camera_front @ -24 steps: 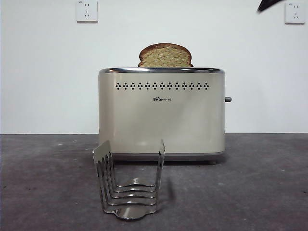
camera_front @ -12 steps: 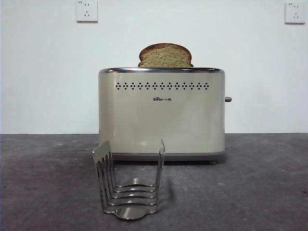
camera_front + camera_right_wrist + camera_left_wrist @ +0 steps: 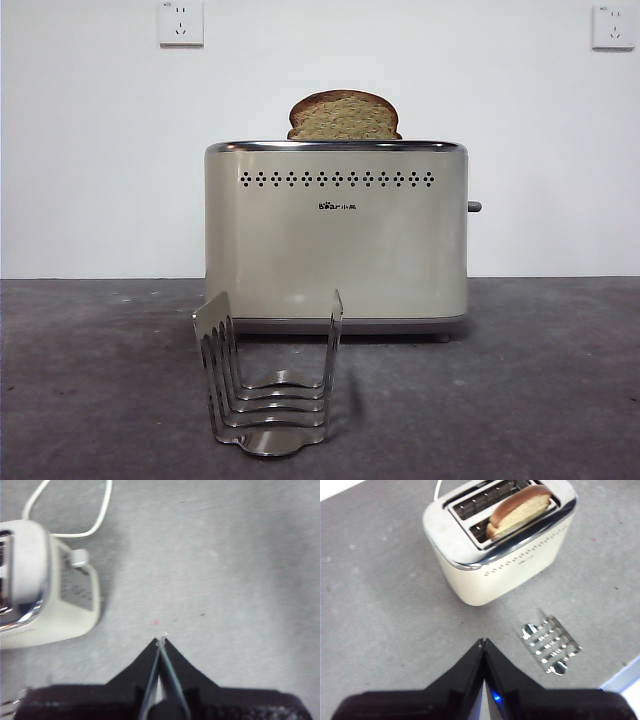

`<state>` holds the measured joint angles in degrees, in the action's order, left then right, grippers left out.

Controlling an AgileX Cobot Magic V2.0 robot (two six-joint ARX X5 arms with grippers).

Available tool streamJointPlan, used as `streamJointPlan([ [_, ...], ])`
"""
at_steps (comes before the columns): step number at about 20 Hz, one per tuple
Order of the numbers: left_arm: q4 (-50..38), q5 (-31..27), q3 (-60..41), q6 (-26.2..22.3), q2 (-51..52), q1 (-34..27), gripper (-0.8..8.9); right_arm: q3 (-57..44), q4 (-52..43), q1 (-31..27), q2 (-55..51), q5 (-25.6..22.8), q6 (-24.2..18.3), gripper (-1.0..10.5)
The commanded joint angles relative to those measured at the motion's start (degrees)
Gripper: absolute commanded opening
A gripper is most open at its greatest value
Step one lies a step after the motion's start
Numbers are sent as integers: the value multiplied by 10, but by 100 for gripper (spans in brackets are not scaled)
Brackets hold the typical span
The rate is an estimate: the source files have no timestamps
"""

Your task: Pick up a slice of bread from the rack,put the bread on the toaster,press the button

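The slice of bread stands upright in the nearer slot of the cream toaster, its rounded brown crust poking above the chrome rim; the left wrist view shows the bread in the toaster from above. The silver rack stands on the table in front of the toaster with nothing in it, also seen as the rack. The grey button sticks out of the toaster's right side, and the button shows beside the toaster's end. My left gripper and right gripper hang shut high above the table, holding nothing.
Two white wall sockets sit on the white wall behind. A white power cord loops on the grey table behind the toaster. A white table edge lies past the rack.
A black arm tip at the top right corner of the front view has withdrawn out of sight. Bread, toaster and rack have not moved.
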<state>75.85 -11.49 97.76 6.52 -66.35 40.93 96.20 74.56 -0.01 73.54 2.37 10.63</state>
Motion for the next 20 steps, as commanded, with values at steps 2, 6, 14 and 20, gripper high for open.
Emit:
streamJointPlan([
  [2, -1, -7, -3, -54, 12, -33, -3, 1, -1, 0, 2, -14, -4, 0],
  [6, -1, -6, -7, -102, 12, -101, -3, 1, -1, 0, 2, -14, -4, 0],
  [14, -197, -5, -245, -146, 148, -240, -3, 1, -1, 0, 2, -14, -4, 0],
  [20, -702, 44, -617, -127, 331, -321, -3, 1, -1, 0, 2, -14, -4, 0],
])
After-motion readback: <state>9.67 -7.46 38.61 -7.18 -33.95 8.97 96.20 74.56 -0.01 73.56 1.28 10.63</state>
